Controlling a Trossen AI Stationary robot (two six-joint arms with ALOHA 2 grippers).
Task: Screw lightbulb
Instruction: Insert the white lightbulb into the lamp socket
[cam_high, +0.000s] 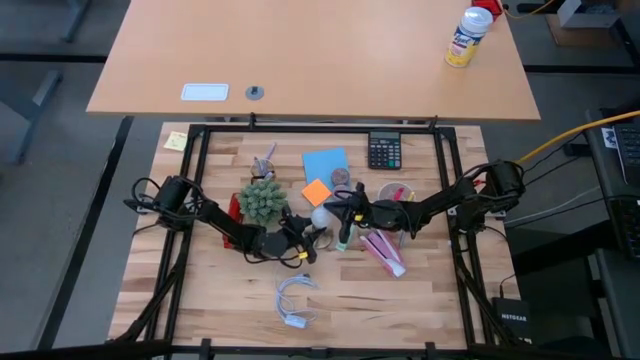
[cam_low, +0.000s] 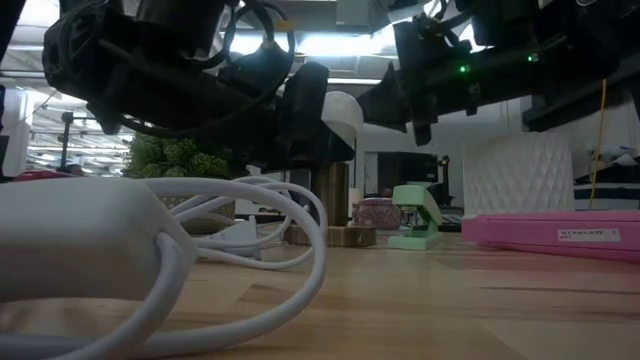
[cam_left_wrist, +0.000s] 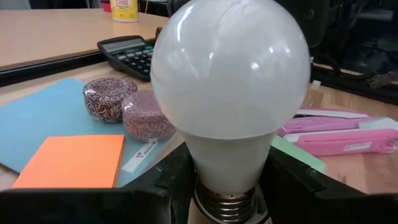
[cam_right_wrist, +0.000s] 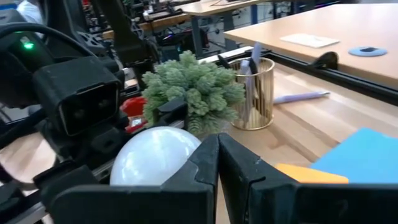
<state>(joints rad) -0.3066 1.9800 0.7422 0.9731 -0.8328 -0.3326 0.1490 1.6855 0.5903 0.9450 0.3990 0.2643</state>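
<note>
gold pen cup (cam_right_wrist: 252, 93) holds pens; left gripper (cam_high: 300, 235) clamps the lightbulb (cam_left_wrist: 230, 93), right gripper (cam_right_wrist: 217, 163) pinched closed.

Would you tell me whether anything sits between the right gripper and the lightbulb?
Nothing visible does. The left gripper grips the lightbulb at its white neck, globe free. The right gripper, fingers shut, is right beside the globe with no object between them; the green plant sits off to the side.

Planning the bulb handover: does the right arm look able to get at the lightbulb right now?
Probably yes. The lightbulb sits base-down in the left gripper, globe exposed above the fingers. The right gripper, fingers shut, is right beside the globe with nothing between them. It would have to open first to grasp.
</note>
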